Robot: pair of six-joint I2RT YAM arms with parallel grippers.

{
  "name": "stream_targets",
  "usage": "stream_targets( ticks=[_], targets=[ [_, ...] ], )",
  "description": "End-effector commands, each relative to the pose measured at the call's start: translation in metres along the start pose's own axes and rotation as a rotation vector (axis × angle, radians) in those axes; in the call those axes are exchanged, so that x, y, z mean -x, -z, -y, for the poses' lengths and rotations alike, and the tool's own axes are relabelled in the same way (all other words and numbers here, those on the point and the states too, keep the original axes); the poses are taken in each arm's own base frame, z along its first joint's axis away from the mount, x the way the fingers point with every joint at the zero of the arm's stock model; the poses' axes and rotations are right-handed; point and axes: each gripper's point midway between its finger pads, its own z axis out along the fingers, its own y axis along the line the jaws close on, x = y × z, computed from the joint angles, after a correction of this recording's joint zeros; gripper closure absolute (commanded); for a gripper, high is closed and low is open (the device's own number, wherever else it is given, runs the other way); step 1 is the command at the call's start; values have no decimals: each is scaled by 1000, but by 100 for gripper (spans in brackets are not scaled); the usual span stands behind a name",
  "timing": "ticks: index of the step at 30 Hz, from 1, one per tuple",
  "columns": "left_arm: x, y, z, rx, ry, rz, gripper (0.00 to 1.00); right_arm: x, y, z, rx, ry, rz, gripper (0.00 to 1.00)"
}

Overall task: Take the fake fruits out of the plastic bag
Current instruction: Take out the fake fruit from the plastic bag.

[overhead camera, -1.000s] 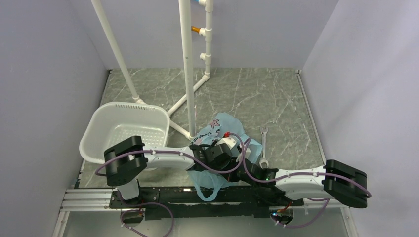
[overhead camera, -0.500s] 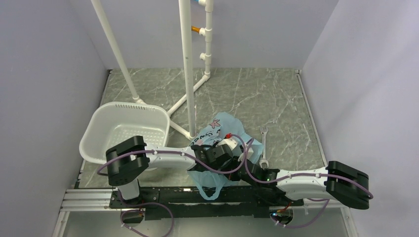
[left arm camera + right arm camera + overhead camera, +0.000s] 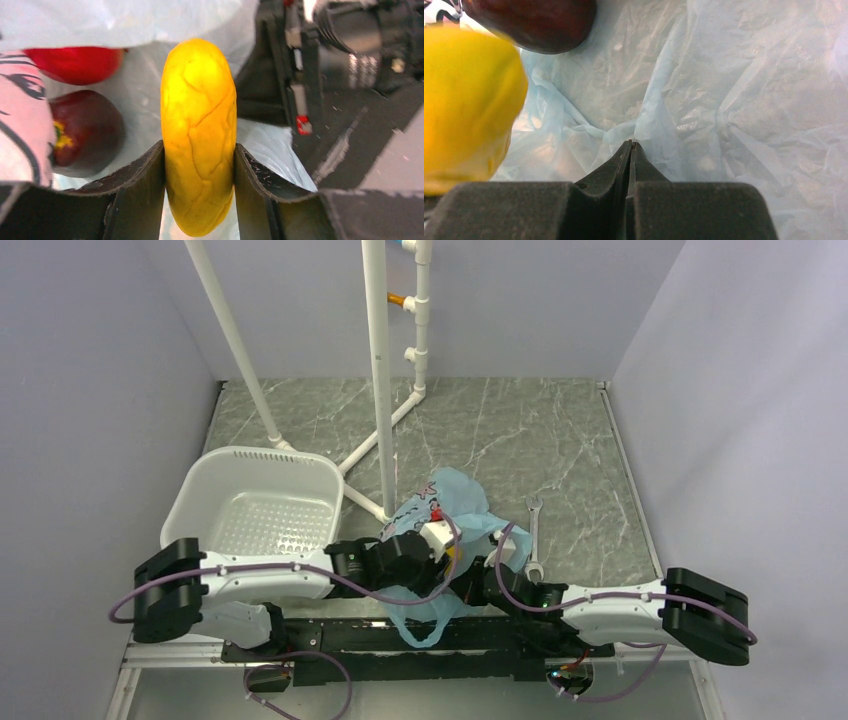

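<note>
Left end effector [image 3: 199, 152] narrowed since a second ago, now clamped on yellow fruit [image 3: 199, 110]. Right end effector [image 3: 630, 146] pinched on plastic bag [image 3: 734, 100]. Maroon fruit [image 3: 85, 132] and red fruit [image 3: 75, 64] seen left of left end effector. First removal judged underway.

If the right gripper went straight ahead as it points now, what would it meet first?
The plastic bag: the right gripper, shut, has its tips at a gathered fold of that film; depth beyond is unclear.

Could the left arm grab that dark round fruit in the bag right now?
Probably not yet: the left hand is full, clamped on the yellow fruit. The dark fruit lies uncovered just beside it.
</note>
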Motion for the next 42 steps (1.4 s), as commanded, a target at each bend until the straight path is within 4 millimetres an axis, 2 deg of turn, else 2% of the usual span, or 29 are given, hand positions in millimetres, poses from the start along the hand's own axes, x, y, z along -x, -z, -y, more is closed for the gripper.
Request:
stream_targets(
  ticks=[1,5,8,10,12,16,20,24,27,29,34,37,39,42],
  targets=[
    [18,23,42,-263,6,114,85,10,1,-4,10,-15,48,97],
    [36,50,55,-372,1,218,85,14,2,-9,42,-33,71,96],
    [56,82,61,-452,9,344,85,12,-1,-3,0,-9,58,97],
    [67,100,60,-470,22,413,84,13,0,-7,14,-16,62,97],
    [78,116,55,-463,39,473,84,13,0,-12,46,-19,64,97],
    [96,147,44,-458,86,597,83,10,-3,-6,1,1,47,97],
    [105,159,3,-271,233,657,90,12,-1,-11,36,-15,56,97],
    [85,167,-63,92,337,558,91,10,-4,-9,13,-2,44,97],
    [65,191,-111,348,365,504,94,10,-3,-6,0,4,42,98],
    [52,208,-133,458,382,490,94,11,-2,-11,39,-9,51,97],
    [30,245,-171,612,466,547,90,7,-7,-6,-11,17,32,98],
    [15,260,-189,701,513,574,90,8,-6,-14,24,14,30,98],
    [6,262,-196,746,510,576,89,7,-7,-16,37,10,27,98],
    [-5,253,-201,797,482,550,81,7,-9,-9,-5,22,27,98]
  ],
)
